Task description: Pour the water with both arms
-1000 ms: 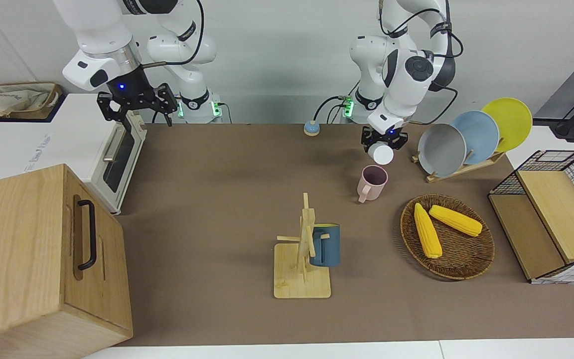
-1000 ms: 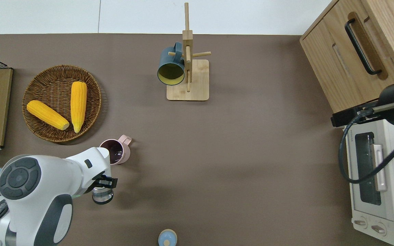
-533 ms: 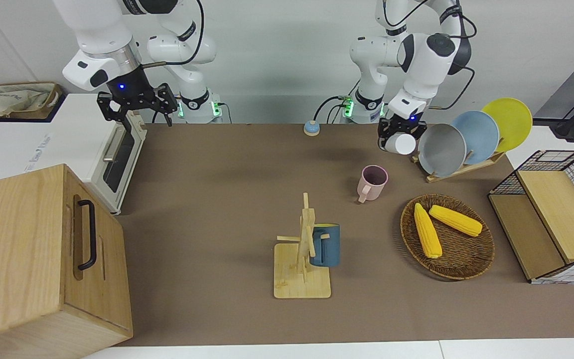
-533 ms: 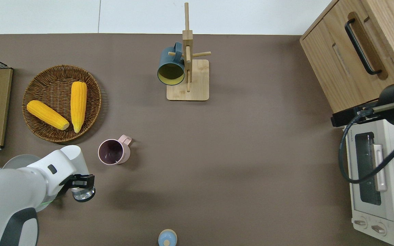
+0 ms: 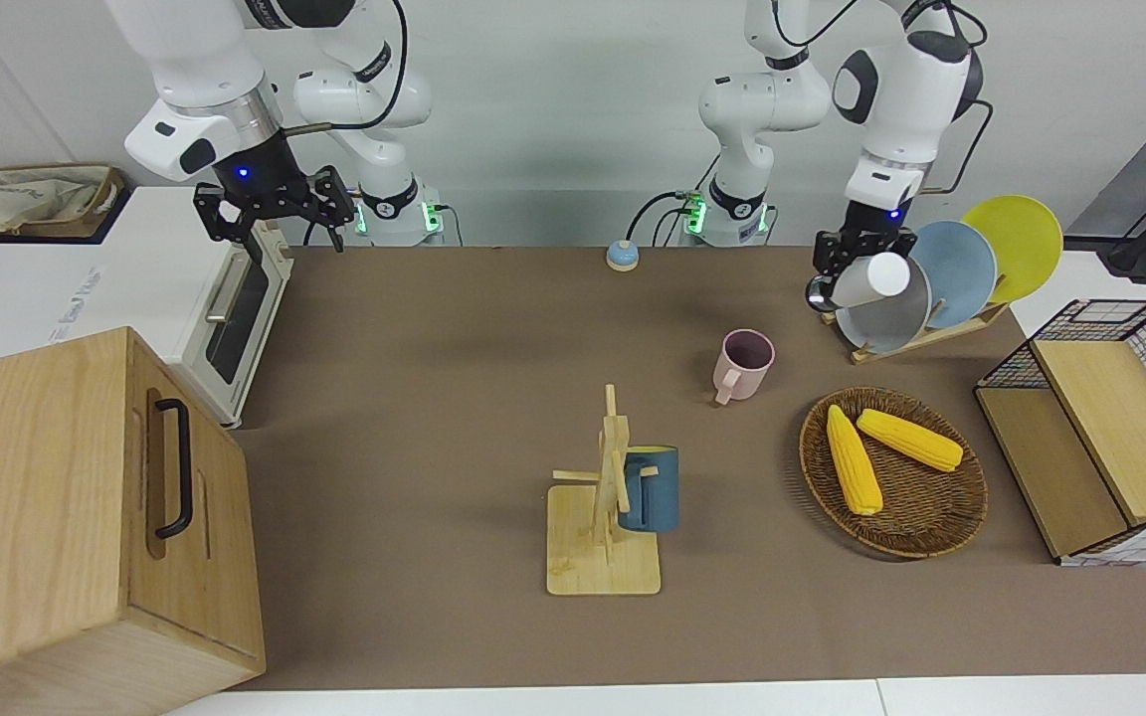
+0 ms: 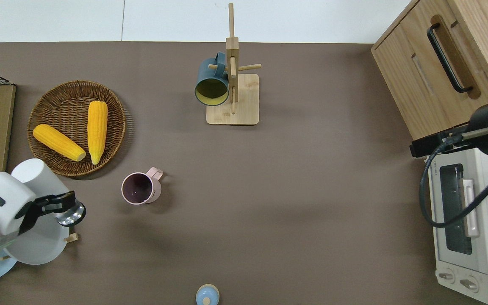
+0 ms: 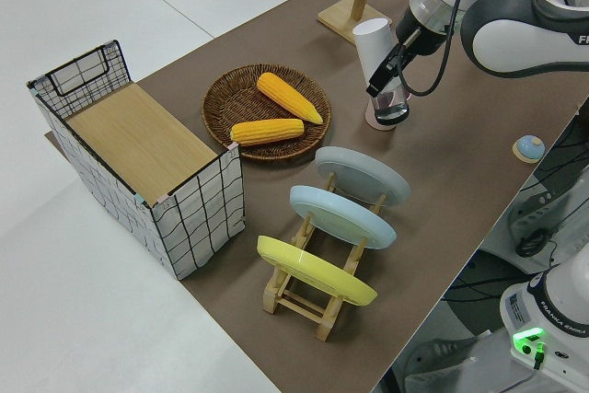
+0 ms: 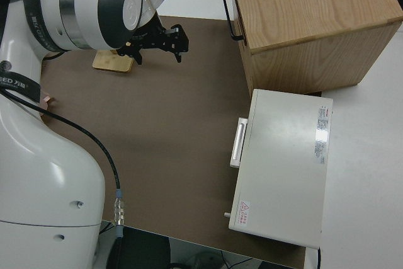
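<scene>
Left gripper [image 5: 844,265] [image 6: 56,206] [image 7: 385,78]: clamps a white cylindrical bottle with a shiny clear end [image 5: 876,280] [image 6: 36,174] [image 7: 373,43] around the middle and holds it up in the air at the left arm's end of the table. Tilted, with the white end higher and the clear end lower in the left side view. Seen from overhead, over the edge of the round grey plate [image 5: 881,313] [image 6: 36,248] [image 7: 363,177], the first in a wooden rack [image 5: 931,333] [image 7: 308,306] next to a light blue plate [image 5: 961,264] [image 7: 340,213] and a yellow plate [image 5: 1021,239] [image 7: 313,269].

Right gripper [image 5: 275,214] [image 8: 157,42]: parked, fingers spread wide.

On the brown table mat [image 5: 454,398] [image 6: 311,190], apart from the bottle: a pink mug [image 5: 744,363] [image 6: 139,188], upright, dark inside. Farther from the robots than the mug: a round wicker basket [image 5: 931,532] [image 6: 112,123] [image 7: 221,103] with two yellow corn cobs [image 5: 854,459] [image 6: 97,127] [image 7: 287,97] in it. Beside the basket, at the table end: a wire-mesh box with a wooden lid [image 5: 1100,438] [image 7: 138,144]. Near the middle of the mat, far from the robots: a wooden mug tree [image 5: 603,537] [image 6: 232,84] with a dark blue mug [image 5: 653,487] [image 6: 212,82] on a peg. At the right arm's end: a white toaster oven [image 5: 225,308] [image 6: 468,220] [image 8: 283,162] and a light wooden cabinet with a black handle [image 5: 86,517] [image 6: 447,63] [image 8: 308,23].
</scene>
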